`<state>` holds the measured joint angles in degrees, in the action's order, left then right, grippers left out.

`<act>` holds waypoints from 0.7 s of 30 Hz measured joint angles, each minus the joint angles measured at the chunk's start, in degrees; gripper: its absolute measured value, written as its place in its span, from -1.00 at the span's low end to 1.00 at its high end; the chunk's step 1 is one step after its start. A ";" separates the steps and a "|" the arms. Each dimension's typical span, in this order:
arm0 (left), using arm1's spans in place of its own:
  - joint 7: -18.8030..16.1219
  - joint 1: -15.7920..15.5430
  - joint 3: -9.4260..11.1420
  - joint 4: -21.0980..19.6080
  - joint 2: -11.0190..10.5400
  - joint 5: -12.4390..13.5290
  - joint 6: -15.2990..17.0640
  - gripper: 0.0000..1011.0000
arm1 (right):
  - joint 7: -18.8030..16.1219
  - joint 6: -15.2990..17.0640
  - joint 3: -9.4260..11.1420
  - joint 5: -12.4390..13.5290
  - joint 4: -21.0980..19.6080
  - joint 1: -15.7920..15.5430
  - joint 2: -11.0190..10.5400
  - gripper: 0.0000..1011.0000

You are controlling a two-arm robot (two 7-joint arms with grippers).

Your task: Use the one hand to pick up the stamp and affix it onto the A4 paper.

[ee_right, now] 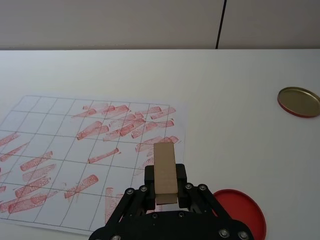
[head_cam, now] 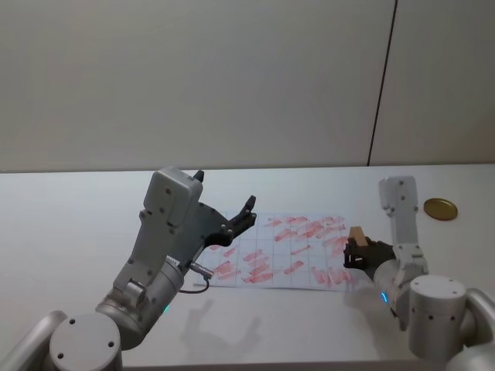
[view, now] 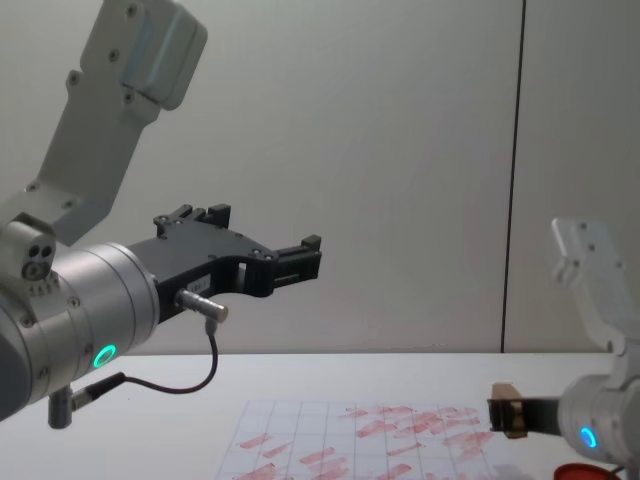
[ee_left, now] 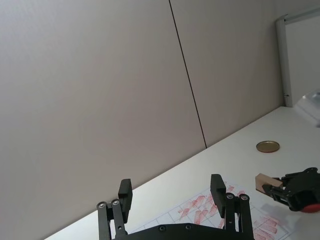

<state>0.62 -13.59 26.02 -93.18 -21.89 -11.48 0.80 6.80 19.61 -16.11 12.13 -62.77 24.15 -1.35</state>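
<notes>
The stamp [ee_right: 165,170], a small pale wooden block, sits between the black fingers of my right gripper [ee_right: 165,178], which is shut on it. It hangs just above the right edge of the A4 paper [ee_right: 60,140], a gridded white sheet covered in red oblong marks. In the head view the stamp [head_cam: 357,234] and right gripper [head_cam: 357,252] are at the paper's [head_cam: 286,255] right side. My left gripper [head_cam: 244,212] is raised over the paper's left part, open and holding nothing; its fingers [ee_left: 218,186] stand wide apart.
A flat red disc [ee_right: 240,212] lies on the white table just right of the paper, under my right gripper. A gold-brown round disc [head_cam: 440,209] lies farther back on the right. The grey wall stands behind the table.
</notes>
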 joint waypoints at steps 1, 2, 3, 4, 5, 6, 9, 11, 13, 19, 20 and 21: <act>0.00 0.00 0.00 0.00 0.00 0.00 0.00 0.96 | 0.05 -0.12 -0.01 -0.07 0.70 0.34 0.17 -0.56; 0.00 0.00 0.00 0.00 -0.01 0.00 0.00 0.96 | 0.10 -0.27 -0.02 -0.15 1.34 0.65 0.31 -0.56; 0.00 0.00 0.00 0.00 0.00 0.00 0.00 0.96 | 0.22 -0.62 -0.02 -0.30 2.68 1.34 0.60 -0.56; 0.00 0.00 0.00 0.00 0.00 0.00 0.00 0.96 | 0.27 -0.82 -0.02 -0.39 3.32 1.67 0.73 -0.56; 0.00 0.00 0.00 0.00 0.00 0.00 0.00 0.96 | 0.30 -1.02 -0.01 -0.45 4.11 2.06 0.90 -0.56; 0.00 0.00 0.00 0.00 -0.01 0.00 0.00 0.96 | 0.32 -1.19 0.00 -0.49 4.69 2.35 1.01 -0.56; 0.00 0.00 0.00 0.00 0.00 0.00 0.00 0.96 | 0.32 -1.95 0.11 -0.63 7.43 3.85 1.59 -0.56; 0.00 0.00 0.00 0.00 0.00 0.00 0.00 0.96 | 0.16 -2.54 0.21 -0.65 9.61 4.82 1.95 -0.56; 0.00 0.00 0.00 0.00 0.00 0.00 0.00 0.96 | -0.12 -3.02 0.28 -0.64 11.59 5.79 2.31 -0.56; 0.00 0.00 0.00 0.00 0.00 0.00 0.00 0.96 | -0.79 -3.90 0.41 -0.70 15.79 7.83 3.06 -0.56; 0.00 0.00 0.00 0.00 0.00 0.00 0.00 0.96 | -0.96 -4.14 0.43 -0.79 17.17 8.51 3.29 -0.56; 0.00 0.00 0.00 0.00 0.00 0.00 0.00 0.96 | -1.01 -4.20 0.43 -0.82 17.68 8.75 3.38 -0.56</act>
<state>0.62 -13.59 26.02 -93.18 -21.89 -11.48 0.80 5.79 15.41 -15.68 11.31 -45.09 32.90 2.03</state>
